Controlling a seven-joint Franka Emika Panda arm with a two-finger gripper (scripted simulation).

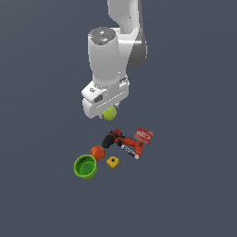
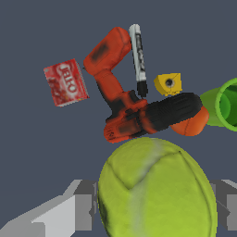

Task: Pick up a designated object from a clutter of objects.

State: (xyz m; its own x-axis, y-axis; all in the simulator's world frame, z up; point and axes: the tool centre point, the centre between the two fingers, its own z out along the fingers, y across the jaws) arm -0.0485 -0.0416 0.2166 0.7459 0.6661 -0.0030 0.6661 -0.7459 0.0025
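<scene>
The arm (image 1: 121, 34) is glossy white, built of rounded cylindrical links with a darker grey band at the joint on the exterior view's right. Its last link is a fat upright cylinder capped by a flat grey disc with small dark marks. Below it sits a white boxy hand block bearing a small dark square marking. The pincer (image 2: 152, 206) has light grey fingers (image 2: 85, 206) with blocky, stepped faces.
</scene>
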